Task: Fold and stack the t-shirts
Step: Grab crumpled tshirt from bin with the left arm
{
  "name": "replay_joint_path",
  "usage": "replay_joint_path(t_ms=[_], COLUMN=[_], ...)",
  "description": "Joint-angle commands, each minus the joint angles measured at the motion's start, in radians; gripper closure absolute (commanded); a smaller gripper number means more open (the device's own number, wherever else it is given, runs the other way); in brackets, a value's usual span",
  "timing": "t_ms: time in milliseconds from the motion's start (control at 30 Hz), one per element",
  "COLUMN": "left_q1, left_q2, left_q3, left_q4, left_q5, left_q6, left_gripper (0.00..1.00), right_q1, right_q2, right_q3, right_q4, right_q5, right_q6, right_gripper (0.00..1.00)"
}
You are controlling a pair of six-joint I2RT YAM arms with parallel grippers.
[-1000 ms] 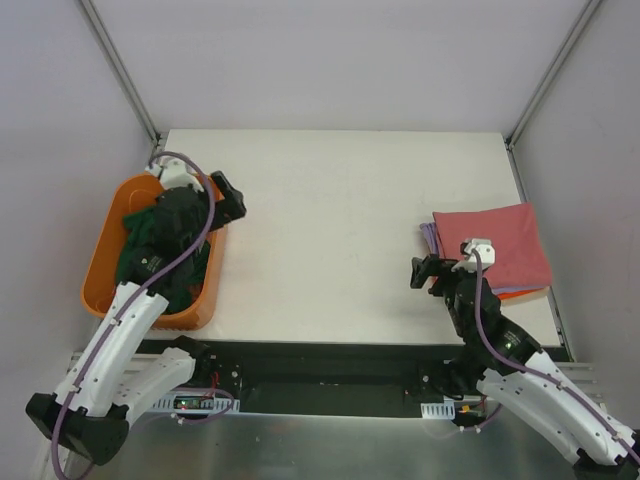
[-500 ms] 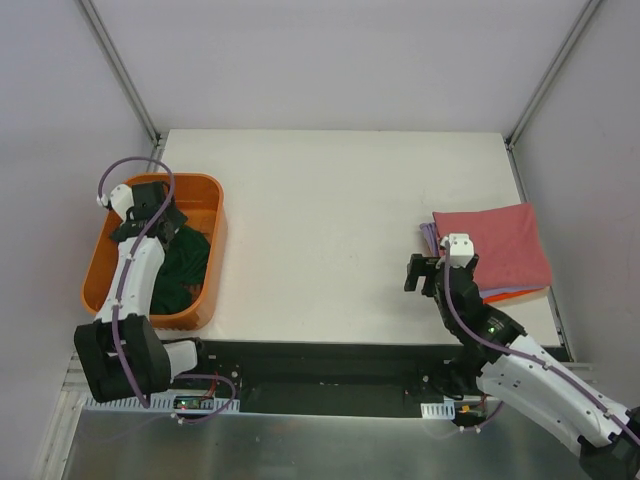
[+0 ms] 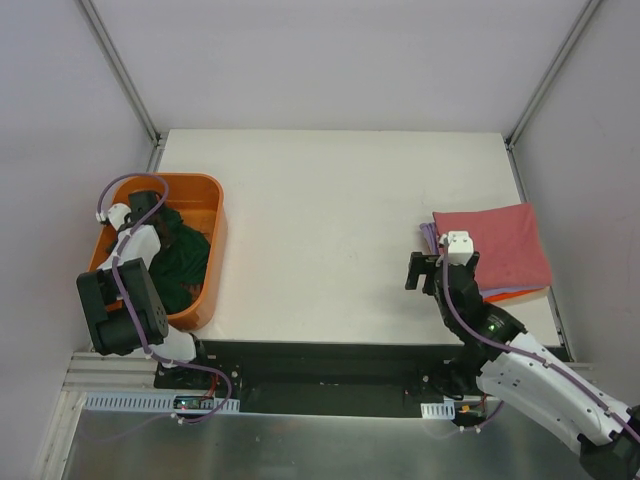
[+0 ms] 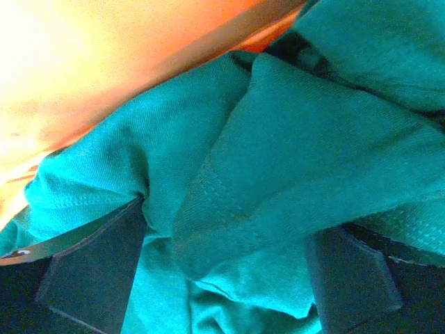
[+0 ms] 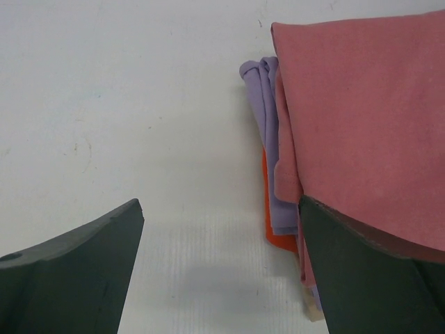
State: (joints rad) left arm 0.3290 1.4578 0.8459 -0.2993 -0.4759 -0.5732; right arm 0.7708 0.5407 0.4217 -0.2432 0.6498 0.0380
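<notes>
White arms stand bolted at the near edge of the table (image 3: 320,200), and the job looks mostly done.

Nearest, toward the near right corner, the right gripper (image 5: 219,209) hangs over bare tabletop with its jaws spread wide and nothing between them. It sits just beside the stack's left side.

That stack lies against the right edge. The pink shirt (image 3: 495,245) is on top, the lavender shirt (image 5: 268,139) shows under it, and a sliver of the orange shirt (image 5: 274,209) is below that, with something beige at the bottom. All three are folded into rectangles, with the lower two poking out a little on the left. I'd call those finished.

Across the table on the left edge sits the basket (image 3: 200,182), with the green shirt (image 3: 180,265) heaped inside it, crumpled and unfolded. The left gripper (image 4: 233,229) is down in that heap near the basket's far left wall. Its jaws are set wide, with a thick ridge of green cloth bunched between the fingers (image 4: 90,271). They don't look pinched shut on it yet.

By my reckoning the green shirt is what's left. It has to come out, be spread on the table, folded, and carried to the stack. I can't tell whether anything else hides beneath it.
</notes>
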Motion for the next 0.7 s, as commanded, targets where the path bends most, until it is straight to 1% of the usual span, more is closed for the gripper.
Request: replay_joint_path(t_ms=[0,100,200,233,267,300,433,567,667], left_q1=[0.008,0.012,0.010,0.010,0.010,0.008,0.002,-0.013,-0.021], left_q2=[0.022,0.016,0.004,0.000,-0.007,-0.020,-0.121,-0.359,-0.525], left_q3=[0.039,0.039,0.041,0.041,0.039,0.039,0.033,0.012,0.053], left_q4=[0.031,0.032,0.032,0.032,0.032,0.034,0.040,0.035,0.023], left_q5=[-0.052,-0.067,-0.049,-0.043,-0.032,0.000,0.176,0.236,0.321], left_q6=[0.027,0.019,0.035,0.036,0.038,0.045,0.081,0.033,-0.025], left_gripper=[0.22,0.44,0.79,0.98,1.00,1.00,1.00,1.00,1.00], right_q1=[-0.004,-0.004,-0.002,-0.004,-0.004,-0.002,-0.004,-0.004,-0.002], right_q2=[0.004,-0.011,-0.047,-0.060,-0.070,-0.085,-0.143,-0.183,-0.203], right_q3=[0.052,0.068,0.057,0.054,0.052,0.051,0.043,0.042,0.034], right_q4=[0.002,-0.048,-0.045,-0.047,-0.048,-0.051,-0.057,-0.074,-0.073], right_q5=[0.054,0.080,0.082,0.082,0.080,0.082,0.080,0.045,0.037], right_q6=[-0.027,-0.015,-0.013,-0.012,-0.012,-0.012,-0.010,0.003,0.017], right_gripper=[0.04,0.04,0.04,0.04,0.04,0.04,0.04,0.04,0.04])
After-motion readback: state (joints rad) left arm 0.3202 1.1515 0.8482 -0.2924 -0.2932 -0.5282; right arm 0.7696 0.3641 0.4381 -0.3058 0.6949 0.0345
